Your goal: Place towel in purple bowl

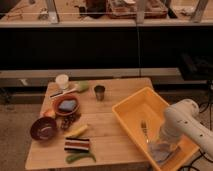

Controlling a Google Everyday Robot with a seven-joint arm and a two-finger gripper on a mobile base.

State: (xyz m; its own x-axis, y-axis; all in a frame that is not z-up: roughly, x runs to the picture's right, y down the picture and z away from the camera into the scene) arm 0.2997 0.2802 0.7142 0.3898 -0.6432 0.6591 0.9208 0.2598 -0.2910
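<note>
One purple bowl (44,128) sits at the left of the wooden table (112,137), and the towel (161,154) lies well apart in the yellow bin (131,102) on the right.
Beside the bowl stand a red dish with a blue sponge (66,105), a white cup (62,80) behind it and a metal cup (99,92) nearer the middle. In the bin a fork (144,131) lies on the floor. The pale towel is crumpled in the bin's near corner, its longer side seeming to run left to right. The gripper (164,143) hangs from the white arm (184,117), low over the towel; whether it grips the cloth cannot be told.
</note>
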